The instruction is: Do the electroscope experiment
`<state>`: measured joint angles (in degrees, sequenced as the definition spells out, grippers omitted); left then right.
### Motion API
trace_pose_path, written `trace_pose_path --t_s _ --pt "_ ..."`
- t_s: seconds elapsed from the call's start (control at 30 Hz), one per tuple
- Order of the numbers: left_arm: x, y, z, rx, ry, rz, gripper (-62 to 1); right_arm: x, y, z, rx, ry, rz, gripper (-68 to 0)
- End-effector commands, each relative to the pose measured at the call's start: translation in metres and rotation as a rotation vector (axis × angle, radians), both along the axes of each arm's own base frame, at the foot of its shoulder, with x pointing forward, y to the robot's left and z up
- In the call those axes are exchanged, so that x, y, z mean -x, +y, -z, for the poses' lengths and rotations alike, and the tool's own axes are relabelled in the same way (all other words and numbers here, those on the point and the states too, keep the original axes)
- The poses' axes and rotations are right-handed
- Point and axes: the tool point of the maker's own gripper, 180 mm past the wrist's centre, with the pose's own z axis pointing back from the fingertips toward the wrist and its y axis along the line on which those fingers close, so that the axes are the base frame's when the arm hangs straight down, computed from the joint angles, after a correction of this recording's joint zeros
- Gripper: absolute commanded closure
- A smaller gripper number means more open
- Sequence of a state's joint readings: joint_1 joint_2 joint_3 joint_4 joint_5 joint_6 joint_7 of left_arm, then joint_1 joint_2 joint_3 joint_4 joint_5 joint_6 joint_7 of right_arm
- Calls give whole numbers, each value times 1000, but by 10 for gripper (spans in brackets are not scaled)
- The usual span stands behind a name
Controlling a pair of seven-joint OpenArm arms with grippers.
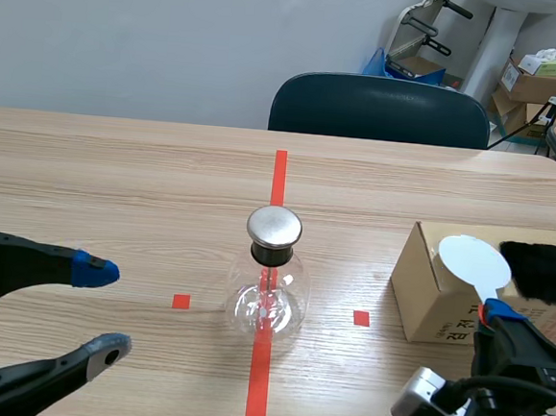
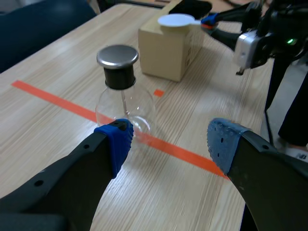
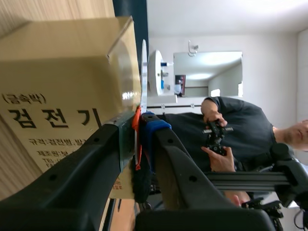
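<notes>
The electroscope, a round glass flask with a black neck and a flat metal cap, stands on the red tape line at the table's middle. My left gripper is open at the near left, a hand's width from the flask, which lies just ahead of its fingers. My right gripper is shut on the handle of a thin white disc paddle, holding the disc just above the cardboard box. In the right wrist view the paddle shows edge-on beside the box.
A black furry cloth lies on top of the box. A dark chair stands at the table's far edge. A person in a dark top shows behind the box in the right wrist view.
</notes>
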<state>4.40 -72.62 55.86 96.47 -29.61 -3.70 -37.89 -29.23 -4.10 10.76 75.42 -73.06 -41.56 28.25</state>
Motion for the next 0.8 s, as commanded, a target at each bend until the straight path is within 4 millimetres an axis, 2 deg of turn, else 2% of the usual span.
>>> trace_pose_path --t_s 0.0,0.23,0.77 --pt "10 -6 -11 41 3 31 -362 -3 -4 -9 33 -57 7 -10" --pt "23 -9 -22 66 27 78 -362 -6 -10 -2 48 -37 39 -10" --pt "27 -9 -24 74 46 101 -362 -11 -13 -5 22 -53 58 -11"
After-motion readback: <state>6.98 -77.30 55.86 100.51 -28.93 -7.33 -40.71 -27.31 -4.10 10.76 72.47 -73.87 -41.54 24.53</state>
